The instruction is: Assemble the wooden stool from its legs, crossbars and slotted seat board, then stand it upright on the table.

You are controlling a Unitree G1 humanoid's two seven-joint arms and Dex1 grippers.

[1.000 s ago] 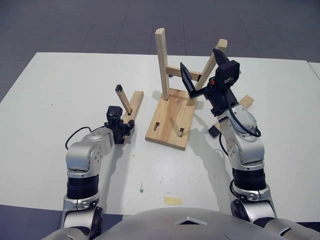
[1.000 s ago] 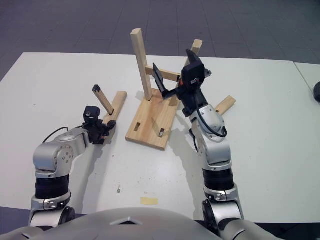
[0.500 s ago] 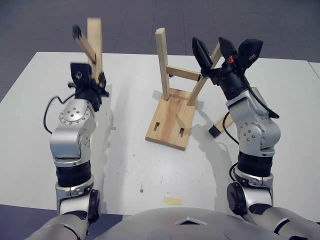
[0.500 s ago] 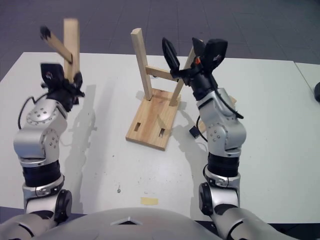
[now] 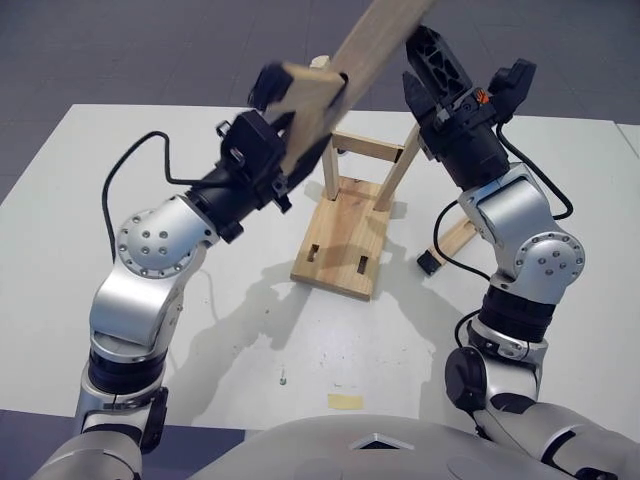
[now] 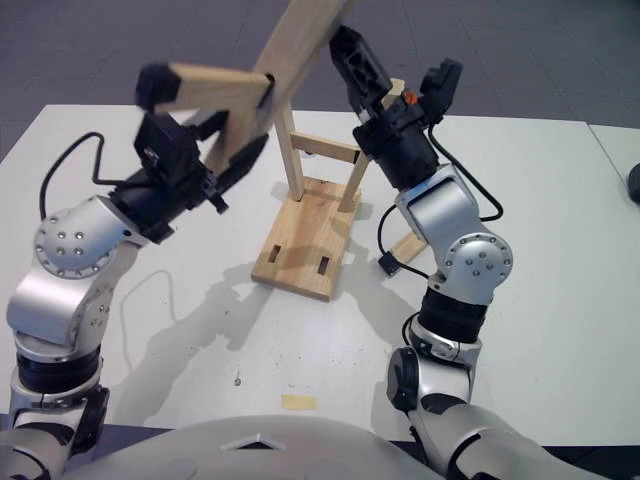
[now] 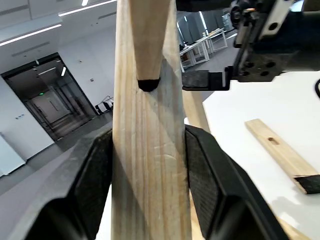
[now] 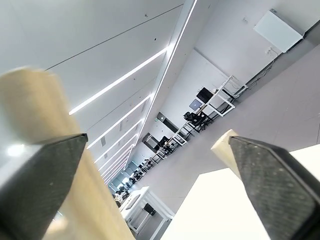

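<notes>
1. At 6 o'clock, by the table (image 5: 120,170) edge, lie a yellow slip (image 5: 346,401) and a small screw (image 5: 283,378).
2. Mid-table lies the seat board (image 5: 345,245). Its two near slots (image 5: 313,250) are empty, and two legs (image 5: 325,130) joined by a crossbar (image 5: 365,148) stand at its far end.
3. At 3 o'clock of the board a spare leg (image 5: 458,238) lies flat.
4. At 10 o'clock, raised, the left gripper (image 7: 150,165) is clamped tight on a second leg (image 5: 345,65), which tilts toward 1 o'clock with a bar (image 5: 300,85) jutting from it.
5. Farthest, at 1 o'clock, the right gripper (image 5: 432,70) is spread wide and grips nothing, close beside that leg's top end.
6. This looks like steadying the raised piece before seating it. The right gripper should close squarely on the upper end, then the foot should go down upright into a near slot, not slanted.
7. I can read no writing on the slip or the wood.
</notes>
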